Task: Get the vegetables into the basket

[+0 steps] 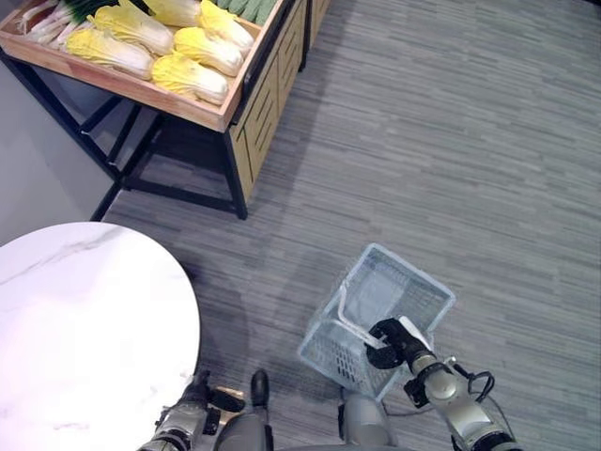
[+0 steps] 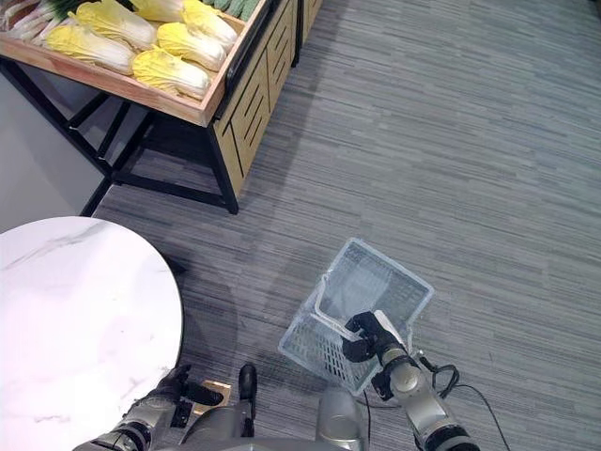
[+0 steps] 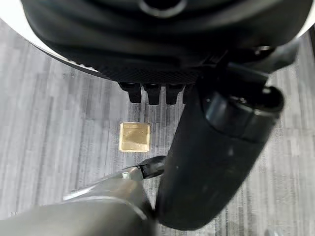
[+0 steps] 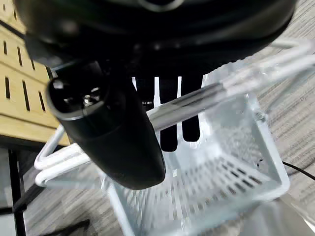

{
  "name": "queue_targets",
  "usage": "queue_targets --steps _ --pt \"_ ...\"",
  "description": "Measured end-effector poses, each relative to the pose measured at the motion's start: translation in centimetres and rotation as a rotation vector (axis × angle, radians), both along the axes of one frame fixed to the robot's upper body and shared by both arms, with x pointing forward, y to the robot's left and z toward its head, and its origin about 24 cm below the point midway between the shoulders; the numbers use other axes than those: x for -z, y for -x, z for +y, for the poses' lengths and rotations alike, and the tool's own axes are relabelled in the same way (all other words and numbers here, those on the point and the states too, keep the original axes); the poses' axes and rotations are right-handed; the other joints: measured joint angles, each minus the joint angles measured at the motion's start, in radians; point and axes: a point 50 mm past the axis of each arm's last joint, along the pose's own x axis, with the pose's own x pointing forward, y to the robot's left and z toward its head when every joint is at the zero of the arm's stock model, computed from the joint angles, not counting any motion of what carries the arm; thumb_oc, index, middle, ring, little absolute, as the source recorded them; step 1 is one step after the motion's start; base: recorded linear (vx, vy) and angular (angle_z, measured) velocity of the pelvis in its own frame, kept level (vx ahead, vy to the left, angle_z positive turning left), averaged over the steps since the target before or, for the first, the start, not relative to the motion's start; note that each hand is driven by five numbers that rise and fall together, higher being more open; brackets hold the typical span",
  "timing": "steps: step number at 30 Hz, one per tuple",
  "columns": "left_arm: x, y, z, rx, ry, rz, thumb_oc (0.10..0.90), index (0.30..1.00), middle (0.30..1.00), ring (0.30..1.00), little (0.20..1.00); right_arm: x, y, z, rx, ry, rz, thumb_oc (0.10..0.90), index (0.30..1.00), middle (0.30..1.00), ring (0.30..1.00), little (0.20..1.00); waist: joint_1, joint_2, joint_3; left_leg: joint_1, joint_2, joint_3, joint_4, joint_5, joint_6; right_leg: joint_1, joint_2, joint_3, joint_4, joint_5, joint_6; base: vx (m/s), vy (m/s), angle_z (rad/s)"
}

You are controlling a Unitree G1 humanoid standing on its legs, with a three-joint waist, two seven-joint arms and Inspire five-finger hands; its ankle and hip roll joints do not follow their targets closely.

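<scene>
Your right hand (image 1: 390, 340) is curled round the empty basket (image 1: 394, 287) handle; cabbages (image 1: 192, 75) are untouched in the crate (image 1: 141, 91).

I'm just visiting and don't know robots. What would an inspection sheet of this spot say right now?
Surface: grey striped floor; a round white marble table at the robot's left.
Job's things: pale plastic basket hangs by its handle, no vegetables in it; yellow cabbages lie in a wooden crate stand ahead, to the left.
Clutter: a small brass floor plate.
Hands: right hand curled round the basket handle; left hand low beside the table, holding nothing.
Cables: a black one by the right arm, beside the basket.
Surroundings: green vegetables further back in the crate.
</scene>
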Motion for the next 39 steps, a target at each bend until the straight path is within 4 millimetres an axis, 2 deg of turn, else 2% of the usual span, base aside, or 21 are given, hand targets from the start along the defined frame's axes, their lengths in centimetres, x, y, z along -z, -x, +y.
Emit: queue_targets --steps 2,3,4,7,8,9,10,11,12,13,14,15,16,17,18,19,20,25,28,35,39 --pt "-0.2 -0.6 -0.3 0.013 0.009 -0.019 0.9 1.0 1.0 1.0 1.0 -0.2 -0.3 0.4 -0.019 -0.001 -0.011 0.4 0.3 0.3 0.3 0.3 -0.008 0.0 0.003 0.007 -0.003 0.019 0.005 -0.014 -0.006 -0.018 0.013 0.014 0.009 0.007 0.004 -0.1 0.115 -0.64" --pt "0.0 0.1 -0.3 -0.001 0.013 -0.007 0.9 1.0 1.0 1.0 1.0 -0.8 -1.1 1.5 -0.044 -0.022 -0.055 0.4 0.3 0.3 0.3 0.3 0.002 -0.003 0.003 0.003 0.005 0.087 0.009 -0.013 0.004 -0.065 0.031 0.063 0.028 0.041 0.038 -0.04 0.024 -1.37" --pt "0.1 0.2 -0.2 -0.013 0.016 -0.006 0.9 1.0 1.0 1.0 1.0 -1.2 -1.8 1.8 -0.067 -0.027 -0.071 0.4 0.3 0.3 0.3 0.3 -0.004 -0.001 0.005 0.0 0.012 0.131 0.005 -0.02 0.006 -0.085 0.036 0.079 0.007 0.086 0.063 -0.05 -0.031 -1.43" --pt "-0.3 -0.8 -0.1 -0.003 0.01 -0.032 0.9 1.0 1.0 1.0 1.0 -0.8 -1.4 1.3 -0.044 -0.012 -0.057 0.4 0.3 0.3 0.3 0.3 -0.025 0.002 0.006 0.001 0.028 0.161 0.004 -0.025 0.027 -0.085 0.036 0.043 -0.011 0.102 0.07 -0.08 -0.037 -0.44" --pt "-0.6 -1.5 -0.2 0.006 0.012 -0.061 0.9 1.0 1.0 1.0 1.0 -0.8 -1.4 1.1 -0.041 -0.006 -0.056 0.4 0.3 0.3 0.3 0.3 -0.016 0.017 0.011 0.001 0.061 0.166 0.0 -0.007 0.022 -0.092 0.056 0.009 0.038 0.053 0.051 -0.15 -0.01 -0.05" --pt "-0.8 -1.7 0.4 0.007 -0.001 -0.071 0.9 1.0 1.0 1.0 1.0 -0.8 -1.2 1.1 -0.042 -0.007 -0.053 0.4 0.3 0.3 0.3 0.3 0.008 0.018 0.01 0.0 0.087 0.169 0.002 0.0 0.005 -0.074 0.067 -0.034 0.075 0.038 0.044 -0.21 -0.026 -0.1" --pt "-1.0 -2.0 0.6 0.013 -0.007 -0.073 0.9 1.0 1.0 1.0 1.0 -0.5 -1.1 1.1 -0.034 -0.003 -0.038 0.4 0.3 0.3 0.3 0.3 0.019 0.003 0.007 -0.004 0.079 0.173 0.017 0.001 -0.01 -0.059 0.077 -0.038 0.042 0.045 0.027 -0.17 -0.047 -0.95" --pt "-0.7 -1.6 0.3 0.018 0.002 -0.048 0.9 1.0 1.0 1.0 1.0 -1.6 -2.9 1.1 -0.046 0.011 -0.085 0.4 0.3 0.3 0.3 0.3 0.052 0.006 0.014 -0.032 0.063 0.228 0.009 -0.01 0.042 -0.082 0.078 -0.04 -0.03 0.131 0.06 -0.11 -0.078 -0.95" --pt "-0.6 -1.6 -0.3 -0.001 0.02 -0.042 0.9 1.0 1.0 1.0 1.0 -2.4 -3.8 0.9 -0.048 0.022 -0.119 0.4 0.3 0.3 0.3 0.3 0.032 0.042 0.033 -0.025 0.082 0.228 -0.009 0.012 0.01 -0.078 0.085 -0.079 -0.03 0.118 0.065 -0.08 -0.076 -0.76" --pt "-0.4 -1.6 -0.7 -0.023 0.038 -0.044 0.9 1.0 1.0 1.0 1.0 -1.8 -3.3 0.4 -0.027 0.038 -0.089 0.4 0.3 0.3 0.3 0.3 0.037 0.06 0.027 -0.027 0.107 0.226 -0.002 0.029 0.004 -0.066 0.082 -0.165 0.02 0.027 0.015 -0.06 -0.081 -0.13" --pt "-0.4 -1.5 -0.8 -0.023 0.04 -0.048 0.9 1.0 1.0 1.0 1.0 -1.0 -2.6 0.0 -0.024 0.053 -0.04 0.4 0.3 0.3 0.3 0.3 0.086 0.076 0.021 -0.013 0.148 0.243 -0.001 0.035 -0.008 -0.053 0.079 -0.246 0.14 -0.067 -0.009 -0.03 -0.069 -0.17" --pt "-0.6 -1.8 -0.5 -0.02 0.036 -0.06 0.9 1.0 1.0 1.0 1.0 -0.5 -2.0 0.0 -0.032 0.056 -0.012 0.4 0.3 0.3 0.3 0.3 0.118 0.076 0.019 0.004 0.164 0.25 -0.001 0.039 -0.02 -0.029 0.057 -0.287 0.195 -0.131 -0.003 -0.01 -0.084 -0.33" --pt "-0.6 -1.4 0.0 -0.023 0.026 -0.053 0.9 1.0 1.0 1.0 1.0 0.0 -1.3 0.2 -0.039 0.046 0.011 0.4 0.3 0.3 0.3 0.3 0.123 0.058 0.007 0.01 0.16 0.247 0.0 0.041 -0.028 0.022 0.052 -0.263 0.133 -0.143 -0.004 0.01 -0.068 -0.22" --pt "0.0 0.0 -0.4 -0.041 0.036 -0.017 0.9 1.0 1.0 1.0 1.0 -0.2 -1.5 0.0 -0.042 0.055 0.006 0.4 0.3 0.3 0.3 0.3 0.116 0.077 -0.001 0.009 0.191 0.25 0.001 0.058 -0.032 0.052 0.091 -0.26 0.078 -0.102 -0.051 -0.01 -0.106 -0.13" --pt "0.1 0.2 -0.5 -0.049 0.042 -0.013 0.9 1.0 1.0 1.0 1.0 -0.3 -1.5 -0.3 -0.042 0.062 0.003 0.4 0.3 0.3 0.3 0.3 0.115 0.083 -0.005 0.007 0.197 0.253 0.003 0.062 -0.035 0.053 0.098 -0.257 0.073 -0.099 -0.056 -0.01 -0.137 0.07" --pt "0.2 0.0 -1.1 -0.037 0.057 -0.017 0.9 1.0 1.0 1.0 1.0 -0.1 -0.7 -1.9 -0.02 0.102 0.026 0.4 0.3 0.3 0.3 0.3 0.092 0.103 -0.018 -0.023 0.209 0.236 0.036 0.077 -0.055 0.059 0.106 -0.28 0.067 -0.098 -0.058 0.01 -0.177 0.32" --pt "0.3 0.0 -1.6 -0.029 0.068 -0.017 0.9 1.0 1.0 1.0 1.0 0.4 0.0 -2.9 0.001 0.126 0.058 0.4 0.3 0.3 0.3 0.3 0.079 0.105 -0.021 -0.029 0.213 0.221 0.044 0.076 -0.056 0.07 0.108 -0.292 0.052 -0.095 -0.063 0.02 -0.136 0.42" --pt "0.3 0.0 -1.8 -0.024 0.071 -0.013 0.9 1.0 1.0 1.0 1.0 1.6 1.3 -4.1 0.051 0.157 0.126 0.4 0.3 0.3 0.3 0.3 0.057 0.105 -0.022 -0.027 0.21 0.213 0.035 0.062 -0.076 0.09 0.114 -0.297 0.01 -0.074 -0.05 0.02 -0.08 0.06" --pt "0.4 0.1 -1.8 -0.022 0.07 -0.011 0.9 1.0 1.0 1.0 1.0 2.8 3.1 -4.7 0.081 0.173 0.192 0.4 0.3 0.3 0.3 0.3 0.057 0.103 -0.025 -0.018 0.191 0.215 0.026 0.063 -0.076 0.108 0.101 -0.292 -0.027 -0.047 -0.045 0.01 -0.061 -0.01" --pt "1.1 2.1 -1.4 -0.032 0.067 0.049 0.9 1.0 1.0 1.0 1.0 5.5 6.6 -6.6 0.203 0.224 0.35 0.4 0.3 0.3 0.3 0.3 0.058 0.105 -0.103 0.005 0.182 0.221 0.001 0.065 -0.076 0.117 0.095 -0.285 -0.027 -0.047 -0.039 0.04 -0.028 -0.02" --pt "1.2 2.6 -1.3 -0.024 0.066 0.067 0.9 1.0 1.0 1.0 1.0 6.2 8.4 -7.6 0.286 0.228 0.426 0.4 0.3 0.3 0.3 0.3 0.056 0.106 -0.109 0.017 0.177 0.221 0.001 0.064 -0.074 0.129 0.091 -0.285 -0.027 -0.049 -0.037 0.03 -0.009 0.0"
